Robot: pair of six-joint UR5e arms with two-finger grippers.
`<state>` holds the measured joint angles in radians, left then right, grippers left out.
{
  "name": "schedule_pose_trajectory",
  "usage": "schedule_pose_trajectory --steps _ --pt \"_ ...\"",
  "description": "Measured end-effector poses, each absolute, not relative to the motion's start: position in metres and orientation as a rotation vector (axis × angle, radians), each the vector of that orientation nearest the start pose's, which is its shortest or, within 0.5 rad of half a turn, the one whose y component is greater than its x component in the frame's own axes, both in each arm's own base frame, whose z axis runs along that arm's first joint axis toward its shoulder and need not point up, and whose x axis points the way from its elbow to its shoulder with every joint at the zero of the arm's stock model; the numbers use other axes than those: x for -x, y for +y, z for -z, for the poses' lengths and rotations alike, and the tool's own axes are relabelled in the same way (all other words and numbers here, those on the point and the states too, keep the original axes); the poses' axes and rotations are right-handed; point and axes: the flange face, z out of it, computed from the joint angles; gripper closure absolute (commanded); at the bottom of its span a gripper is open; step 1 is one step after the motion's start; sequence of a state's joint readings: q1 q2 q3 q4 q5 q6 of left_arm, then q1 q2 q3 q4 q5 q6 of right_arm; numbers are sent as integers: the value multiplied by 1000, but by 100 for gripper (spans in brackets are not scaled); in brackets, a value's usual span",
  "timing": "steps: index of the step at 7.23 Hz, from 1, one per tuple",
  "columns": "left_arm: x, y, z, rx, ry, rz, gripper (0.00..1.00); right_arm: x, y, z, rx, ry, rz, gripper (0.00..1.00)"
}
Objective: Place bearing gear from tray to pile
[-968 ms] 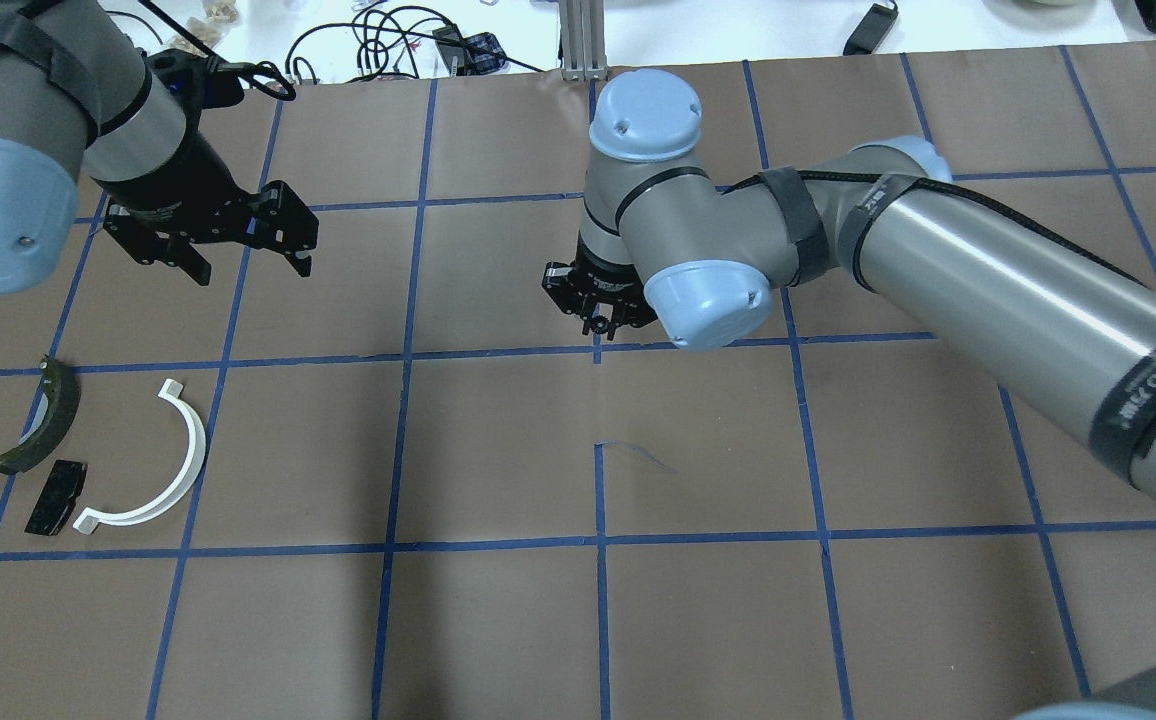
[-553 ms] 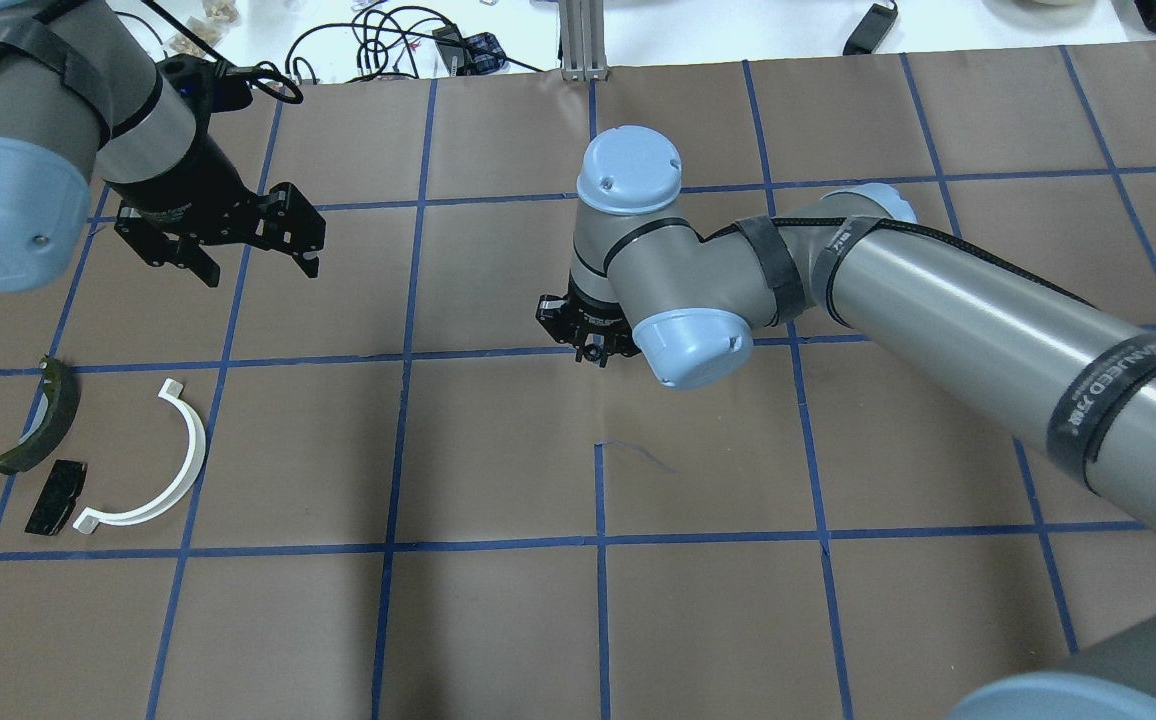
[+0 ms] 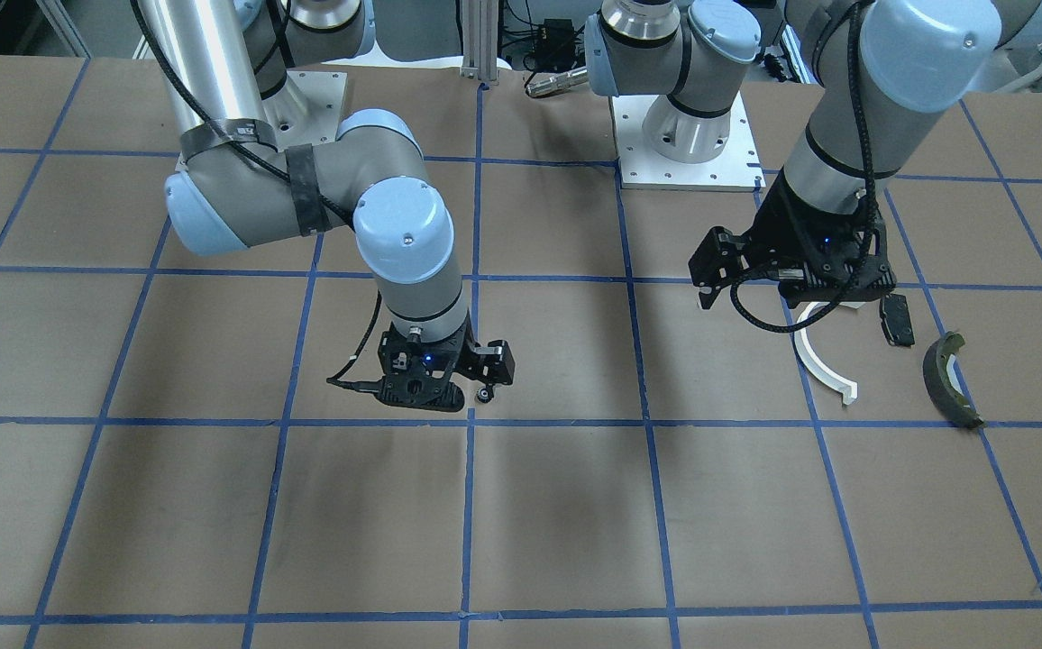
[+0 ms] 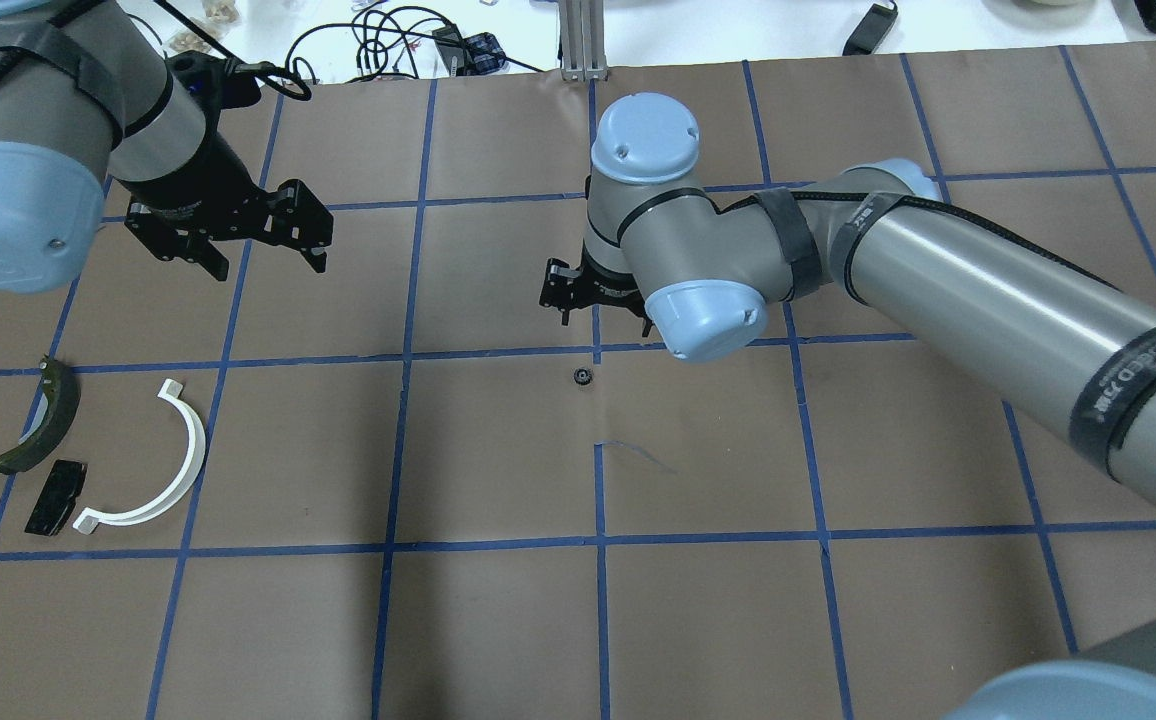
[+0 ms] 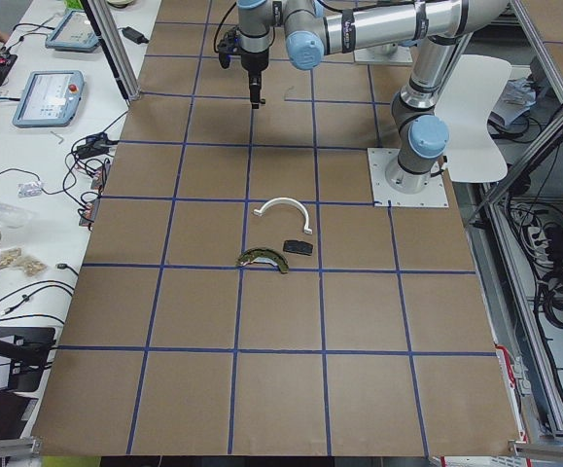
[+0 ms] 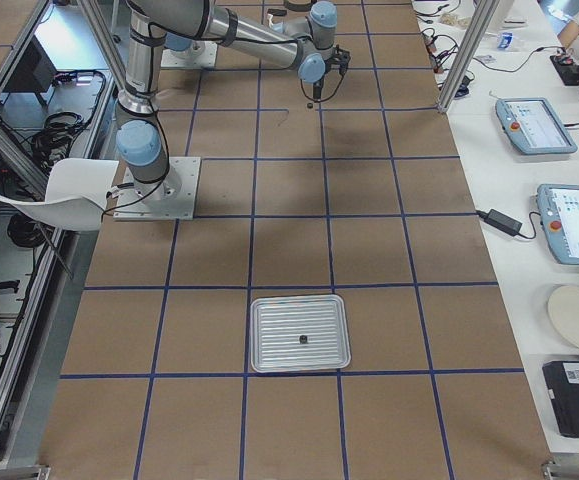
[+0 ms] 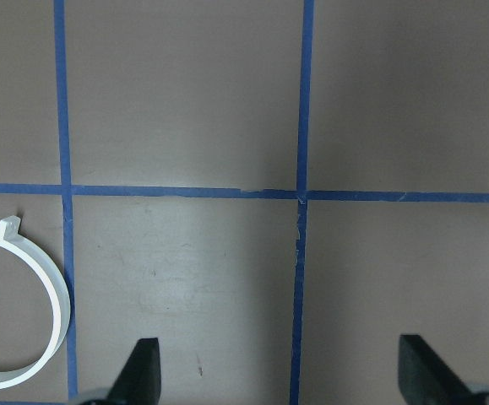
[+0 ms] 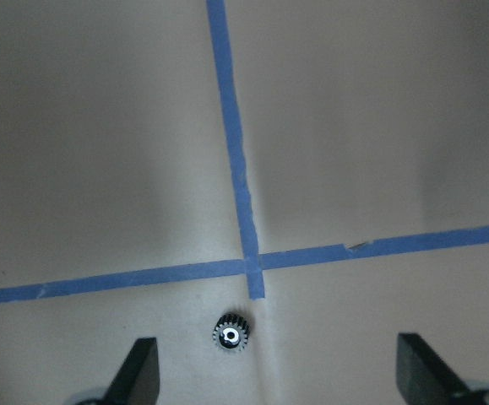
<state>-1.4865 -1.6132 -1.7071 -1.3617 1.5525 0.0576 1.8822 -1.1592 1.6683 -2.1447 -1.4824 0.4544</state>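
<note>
The bearing gear [image 4: 583,376], small, black and toothed, lies on the brown paper near a blue tape crossing; it also shows in the front view [image 3: 484,395] and the right wrist view [image 8: 231,335]. My right gripper [image 4: 593,310] is open and empty just above and behind it [image 8: 278,380]. The pile lies far to the left: a white half-ring [image 4: 178,470], a flat black pad [image 4: 55,497] and a dark olive curved shoe [image 4: 43,420]. My left gripper [image 4: 268,262] is open and empty, hovering behind the pile.
A silver tray [image 6: 269,310] with one small dark part [image 6: 302,340] in it sits at the table's far right end. Cables [image 4: 378,45] lie beyond the table's back edge. Blue tape lines grid the paper.
My right gripper has opened and let go of the gear, which now lies on the table. The gripper still hangs just above it. My left gripper shifted slightly right.
</note>
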Motion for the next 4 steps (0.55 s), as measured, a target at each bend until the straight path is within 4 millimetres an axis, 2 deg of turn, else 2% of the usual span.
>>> schedule_pose_trajectory --steps 1,3,4 --pt "107 -517 -417 3 3158 51 0 -301 -560 -296 -177 3049 23 0" --pt "159 -519 -397 -51 3161 70 0 -236 -591 -357 -93 3072 -42 0" --pt "187 -521 -382 -85 3164 60 0 -203 -601 -379 -47 3088 -63 0"
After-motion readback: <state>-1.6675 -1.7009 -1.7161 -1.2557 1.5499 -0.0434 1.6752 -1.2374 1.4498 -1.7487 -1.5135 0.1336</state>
